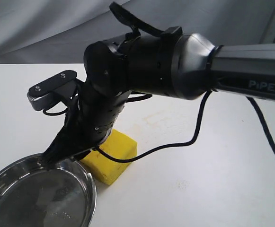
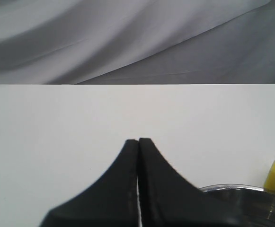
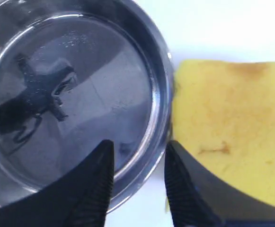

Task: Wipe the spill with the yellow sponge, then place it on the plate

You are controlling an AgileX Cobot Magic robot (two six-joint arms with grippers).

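Note:
The yellow sponge (image 1: 117,153) lies flat on the white table, right beside the plate (image 1: 89,189) and outside its rim. In the right wrist view the yellow sponge (image 3: 232,118) shows brownish stains on its upper face and sits against the plate's rim (image 3: 158,94). My right gripper (image 3: 139,147) is open and holds nothing; it hangs above the rim, one finger over the dish and the other over the sponge's edge. My left gripper (image 2: 138,141) is shut and empty, well above the table. No puddle of the spill shows; only a faint yellowish trace (image 1: 163,118) marks the table.
The right arm (image 1: 175,66) reaches across from the right, and its black cable (image 1: 194,137) droops across the sponge and over the table to its right. A grey cloth backdrop (image 1: 42,28) hangs beyond the far table edge. The plate's inside holds nothing.

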